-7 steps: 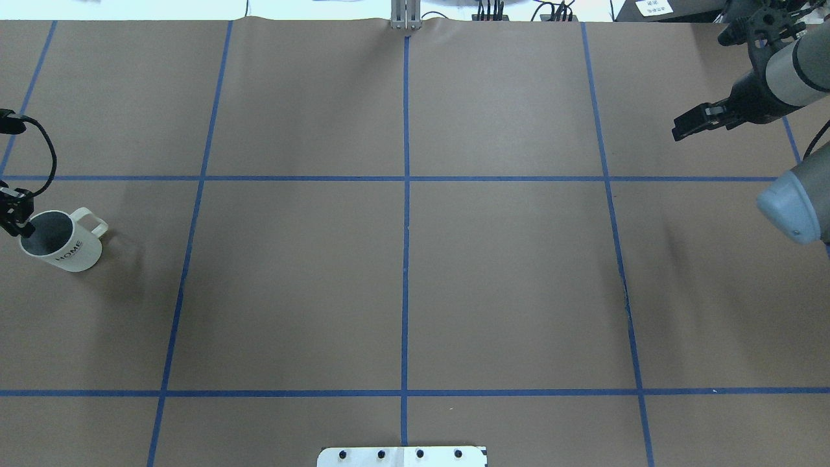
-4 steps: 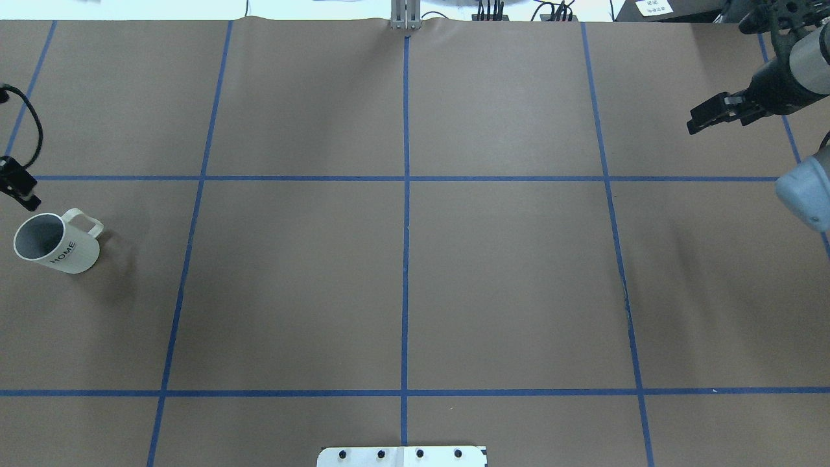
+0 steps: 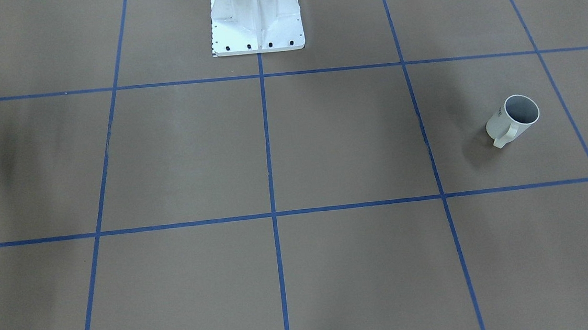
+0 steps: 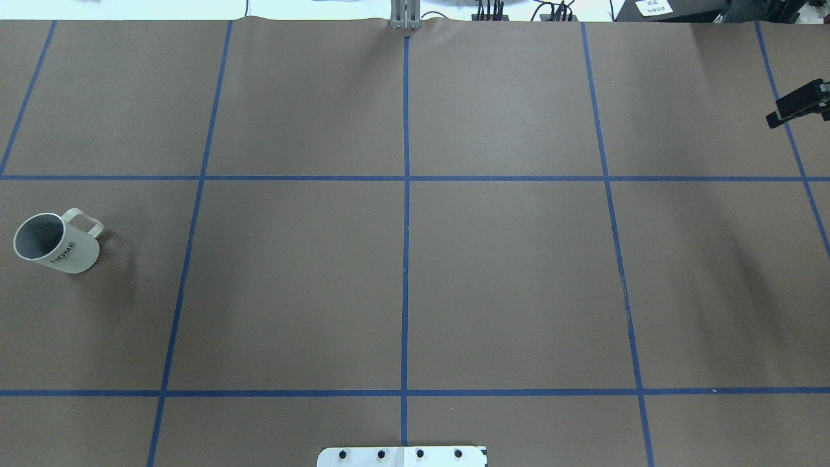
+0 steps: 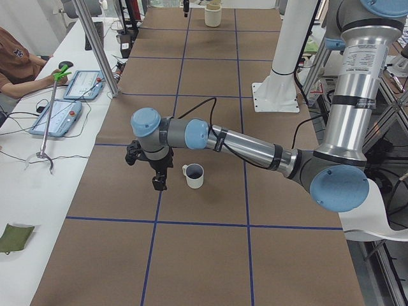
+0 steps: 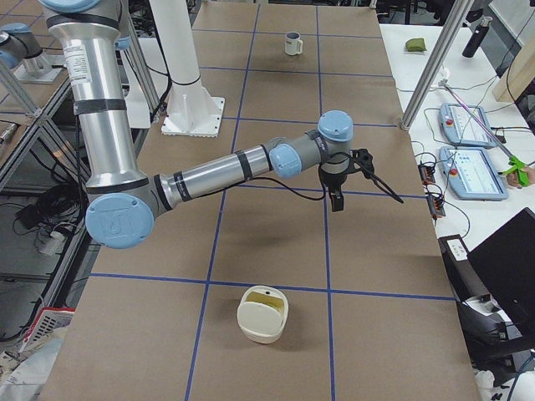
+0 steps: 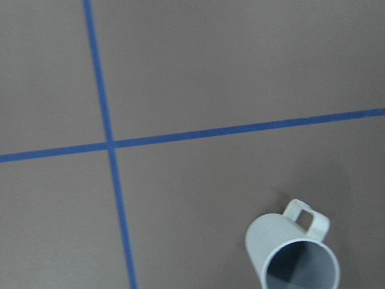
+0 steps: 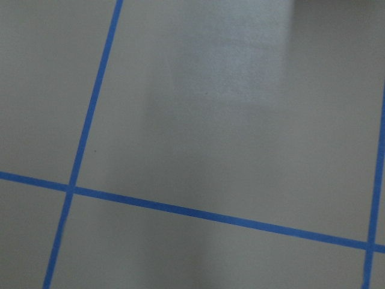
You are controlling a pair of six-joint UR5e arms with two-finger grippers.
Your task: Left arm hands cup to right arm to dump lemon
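Note:
The cream-white cup [image 4: 55,241] stands alone on the brown table at the robot's far left, its handle toward the table's far side. It also shows in the front view [image 3: 513,119], the left view [image 5: 194,175] and the left wrist view [image 7: 295,259]. Its greyish inside shows no lemon. My left gripper [image 5: 157,185] hangs just beside the cup, apart from it, and I cannot tell whether it is open. My right gripper [image 4: 775,119] shows only partly at the overhead view's right edge. It hangs empty above the table [image 6: 336,202], and I cannot tell its state.
A cream container [image 6: 263,316] with something yellowish inside stands at the table's right end, and shows far off in the left view [image 5: 213,15]. The white robot base [image 3: 256,18] stands at mid-table. Blue tape lines [image 4: 406,214] grid the table. Operators' tablets lie beyond the far edge.
My left gripper, at the cup's rim a second ago, let go and drew back out of the overhead view. The cup settled upright. My right gripper moved right, toward the view's edge.

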